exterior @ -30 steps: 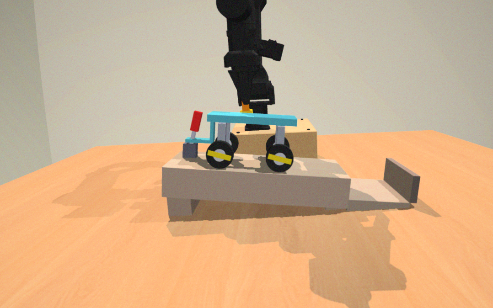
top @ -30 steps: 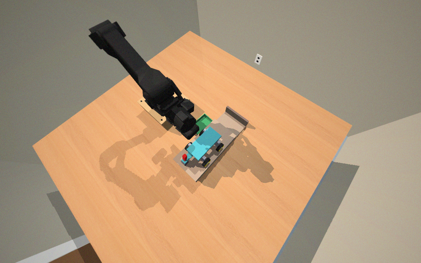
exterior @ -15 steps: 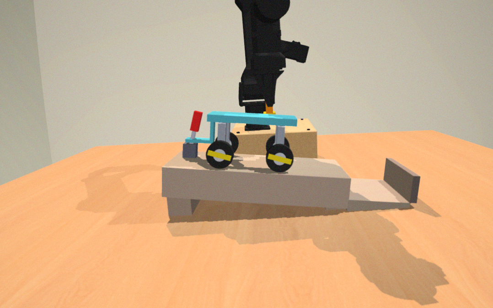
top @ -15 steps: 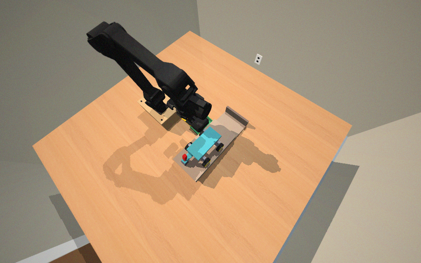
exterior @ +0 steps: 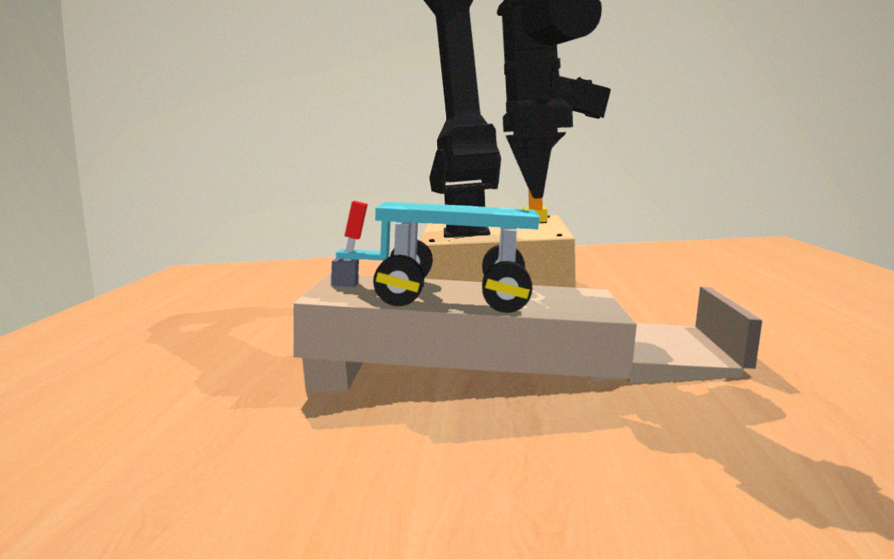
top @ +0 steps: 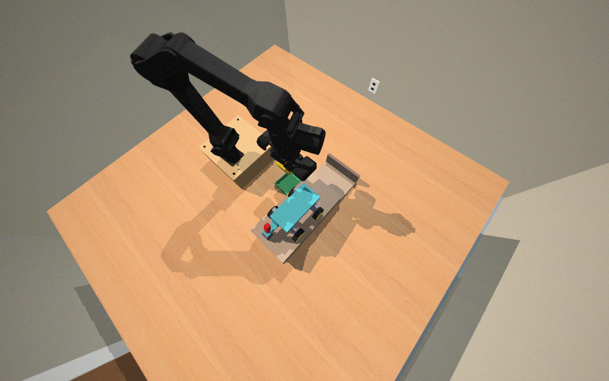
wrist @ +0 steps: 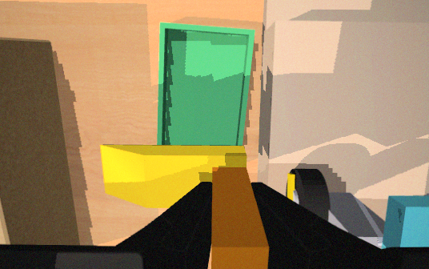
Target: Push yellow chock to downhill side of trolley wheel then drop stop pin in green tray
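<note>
Clamping orange handle [exterior: 535, 199] [wrist: 236, 208], end effector [top: 287, 168] [exterior: 539, 196] [wrist: 230, 193] holds chock [top: 282, 167] [exterior: 543, 215] [wrist: 160, 170] aloft, beside ramp edge [exterior: 461, 318] [wrist: 262, 172]

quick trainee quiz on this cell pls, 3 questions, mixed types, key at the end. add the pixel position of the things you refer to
1. True or false: the red-headed stop pin [top: 267, 227] [exterior: 355, 220] is lying in the green tray [top: 277, 185] [wrist: 162, 86].
2. Multiple choice: what is the hand [exterior: 538, 196] [wrist: 230, 193] gripping?
A) the trolley's deck
B) the orange handle [exterior: 535, 201] [wrist: 232, 208] of the yellow chock [top: 282, 167] [exterior: 543, 215] [wrist: 160, 172]
C) the tray's rim
3. Fill in: the trolley [top: 295, 207] [exterior: 454, 214] stands on the ______.

Key: 1 false; 2 B; 3 ramp
</note>
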You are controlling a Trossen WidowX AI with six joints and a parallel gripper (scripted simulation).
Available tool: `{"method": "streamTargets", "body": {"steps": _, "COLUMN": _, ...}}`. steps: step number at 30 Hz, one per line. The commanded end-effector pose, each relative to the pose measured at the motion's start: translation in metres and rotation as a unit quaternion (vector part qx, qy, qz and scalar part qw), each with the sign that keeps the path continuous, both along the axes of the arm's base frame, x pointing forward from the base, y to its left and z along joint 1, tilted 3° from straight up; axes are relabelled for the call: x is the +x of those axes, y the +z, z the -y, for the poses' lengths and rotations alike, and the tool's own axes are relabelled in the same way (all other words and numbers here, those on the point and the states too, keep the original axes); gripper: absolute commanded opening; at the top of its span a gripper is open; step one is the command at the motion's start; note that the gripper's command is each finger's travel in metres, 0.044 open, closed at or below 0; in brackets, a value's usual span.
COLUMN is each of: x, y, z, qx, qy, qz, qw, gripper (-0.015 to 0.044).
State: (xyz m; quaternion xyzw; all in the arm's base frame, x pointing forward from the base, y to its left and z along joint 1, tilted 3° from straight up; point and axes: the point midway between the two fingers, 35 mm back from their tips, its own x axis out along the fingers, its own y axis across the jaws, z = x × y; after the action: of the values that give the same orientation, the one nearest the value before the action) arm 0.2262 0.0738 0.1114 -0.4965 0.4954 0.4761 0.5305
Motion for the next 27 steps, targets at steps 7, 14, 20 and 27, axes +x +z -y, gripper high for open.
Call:
{"method": "streamTargets", "body": {"steps": 7, "x": 0.013, "y": 0.001, "z": -0.038, "qx": 0.002, "qy": -0.001, "qz": 0.006, "qw": 1.0, "gripper": 0.0}}
{"method": "streamTargets", "body": {"steps": 14, "x": 0.023, "y": 0.003, "z": -0.061, "qx": 0.003, "qy": -0.001, "qz": 0.006, "qw": 1.0, "gripper": 0.0}}
{"method": "streamTargets", "body": {"steps": 20, "x": 0.024, "y": 0.003, "z": -0.063, "qx": -0.004, "qy": 0.055, "qz": 0.005, "qw": 0.998, "gripper": 0.0}}
{"method": "streamTargets", "body": {"steps": 27, "x": 0.024, "y": 0.003, "z": -0.064, "qx": -0.019, "qy": 0.176, "qz": 0.0, "qw": 0.984, "gripper": 0.0}}
